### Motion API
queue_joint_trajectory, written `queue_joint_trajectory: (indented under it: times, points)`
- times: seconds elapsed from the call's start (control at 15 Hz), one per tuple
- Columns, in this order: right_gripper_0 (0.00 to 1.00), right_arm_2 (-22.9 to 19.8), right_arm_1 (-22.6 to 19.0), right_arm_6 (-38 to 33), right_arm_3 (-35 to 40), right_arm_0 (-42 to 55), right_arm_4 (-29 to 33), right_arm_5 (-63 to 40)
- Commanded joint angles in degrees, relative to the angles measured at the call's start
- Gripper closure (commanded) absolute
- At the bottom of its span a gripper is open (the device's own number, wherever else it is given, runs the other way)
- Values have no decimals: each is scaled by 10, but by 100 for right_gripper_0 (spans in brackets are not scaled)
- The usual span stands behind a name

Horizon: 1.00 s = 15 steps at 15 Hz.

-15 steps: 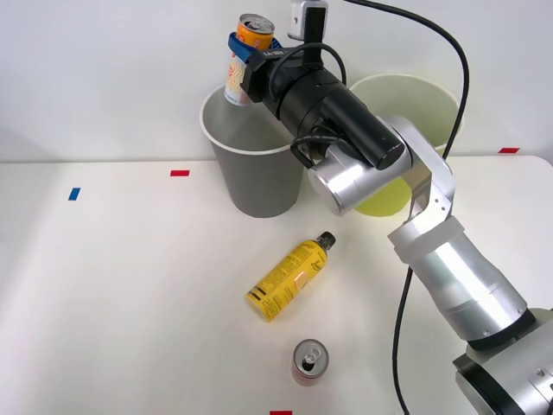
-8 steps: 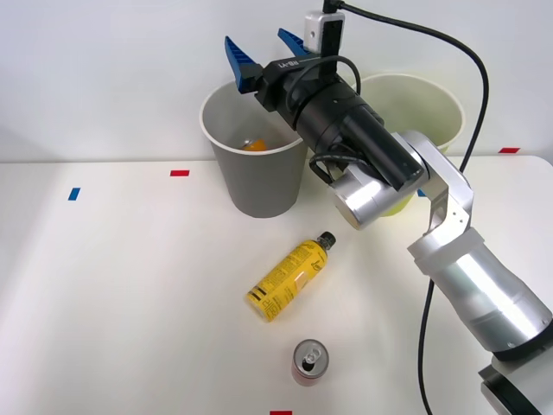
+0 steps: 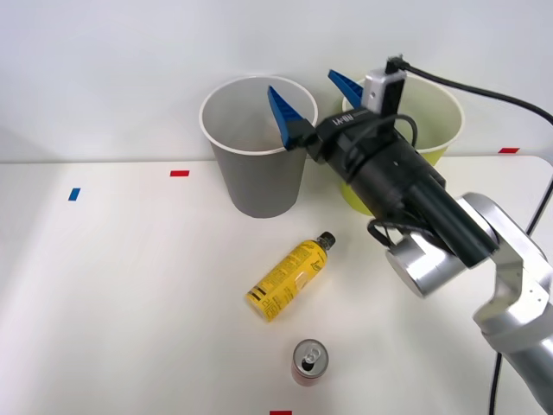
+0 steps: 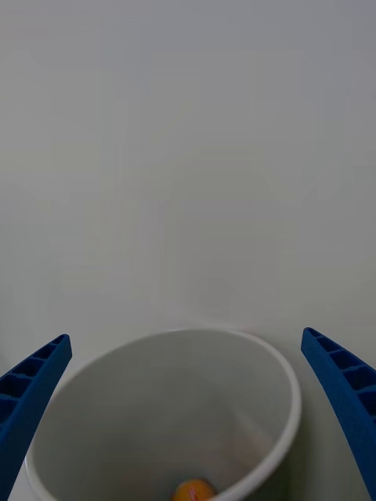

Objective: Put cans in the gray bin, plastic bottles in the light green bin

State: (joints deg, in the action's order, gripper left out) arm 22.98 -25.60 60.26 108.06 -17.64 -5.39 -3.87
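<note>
White tabletop (image 3: pixel 112 285) spreads before us in the front view: our right gripper (image 3: pixel 314 95) hangs empty, fingers spread, between the round gray bin (image 3: pixel 256 177) and the yellow-green bin (image 3: pixel 442 112); the yellow-labelled, black-capped plastic bottle (image 3: pixel 288 277) lies farther from us, the red can (image 3: pixel 310 361) upright nearer us. From our wrist, blue ribbed fingers (image 4: pixel 30 391) flank the gray bin's rim, an orange can (image 4: pixel 193 491) at its bottom.
</note>
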Motion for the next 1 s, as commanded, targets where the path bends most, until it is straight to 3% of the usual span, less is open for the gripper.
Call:
queue_joint_trajectory:
  times: [0.07, 0.33, 0.6, 1.0]
  points:
    - [0, -31, -37, -1, 98, 127, 40, 0]
    - [0, -75, -39, -1, 174, 281, 89, 1]
    - [0, -123, -27, -1, 202, 421, 94, 64]
    - [0, -166, 57, -1, 202, 562, 94, 96]
